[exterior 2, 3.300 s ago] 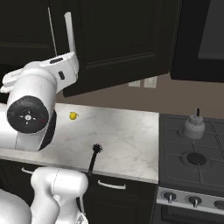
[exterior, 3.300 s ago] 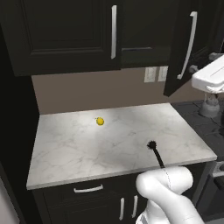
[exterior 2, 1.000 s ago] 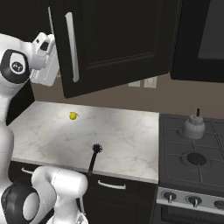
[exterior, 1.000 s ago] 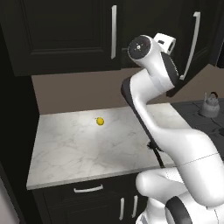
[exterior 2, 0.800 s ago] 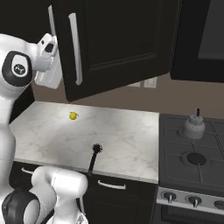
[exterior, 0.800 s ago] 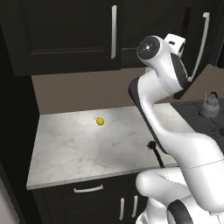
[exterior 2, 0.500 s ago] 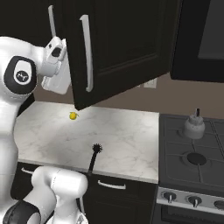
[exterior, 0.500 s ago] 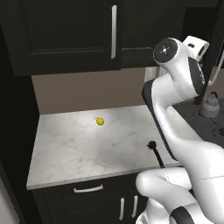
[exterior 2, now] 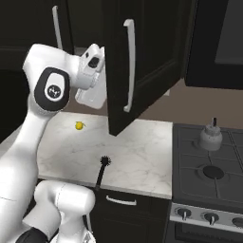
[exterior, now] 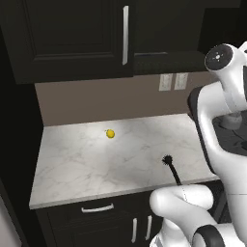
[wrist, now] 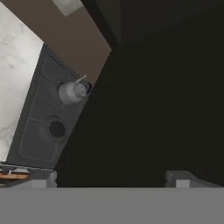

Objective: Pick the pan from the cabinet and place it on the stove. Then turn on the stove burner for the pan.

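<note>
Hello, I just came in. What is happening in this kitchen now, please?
A white robot arm has its open gripper raised beside the door of the upper cabinet, which stands swung out over the marble counter. The gripper holds nothing. A small silver kettle sits on the stove. On the counter lie a small yellow object and a black brush. The stove carries no pan.

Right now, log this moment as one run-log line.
phase: cabinet door swung open | fingers: open, empty, beside door | pan: not seen | stove: kettle on rear burner | counter: lemon, brush
</note>
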Controlling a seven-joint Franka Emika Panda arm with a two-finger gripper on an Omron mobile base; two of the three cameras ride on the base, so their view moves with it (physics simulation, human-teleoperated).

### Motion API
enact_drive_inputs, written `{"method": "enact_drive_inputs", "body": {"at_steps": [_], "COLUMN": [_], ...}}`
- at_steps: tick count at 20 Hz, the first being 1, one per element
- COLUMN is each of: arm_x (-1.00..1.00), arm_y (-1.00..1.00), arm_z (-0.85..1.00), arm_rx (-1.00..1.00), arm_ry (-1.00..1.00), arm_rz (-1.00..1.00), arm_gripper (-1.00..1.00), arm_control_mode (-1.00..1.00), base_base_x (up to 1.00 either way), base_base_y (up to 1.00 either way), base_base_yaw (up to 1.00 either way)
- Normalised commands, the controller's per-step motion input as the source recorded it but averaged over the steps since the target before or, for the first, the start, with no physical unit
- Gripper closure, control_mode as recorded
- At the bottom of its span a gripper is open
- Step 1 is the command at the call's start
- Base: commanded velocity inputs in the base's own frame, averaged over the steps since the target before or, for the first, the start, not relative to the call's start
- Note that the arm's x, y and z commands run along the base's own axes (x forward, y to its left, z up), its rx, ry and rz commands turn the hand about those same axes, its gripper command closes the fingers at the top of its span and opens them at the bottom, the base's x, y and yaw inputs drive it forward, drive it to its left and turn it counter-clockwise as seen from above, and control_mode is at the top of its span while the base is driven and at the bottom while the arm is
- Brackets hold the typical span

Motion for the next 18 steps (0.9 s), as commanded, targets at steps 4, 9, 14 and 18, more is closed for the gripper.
{"method": "enact_drive_inputs", "body": {"at_steps": [4, 9, 14, 18], "arm_x": [0.0, 0.0, -0.16, -0.39], "arm_y": [-0.94, -0.68, -0.03, 1.0], "arm_z": [0.0, -0.08, -0.04, -0.09], "arm_rx": [0.0, 0.01, 0.05, 0.0], "arm_ry": [0.0, 0.0, -0.04, -0.09], "arm_rz": [-0.07, -0.02, 0.0, 0.02], "arm_gripper": [-1.0, -1.0, -1.0, -1.0], "arm_control_mode": [-1.0, -1.0, -1.0, -1.0], "base_base_x": [0.0, 0.0, 0.0, 0.0], "base_base_y": [0.0, 0.0, 0.0, 0.0], "base_base_yaw": [0.0, 0.0, 0.0, 0.0]}}
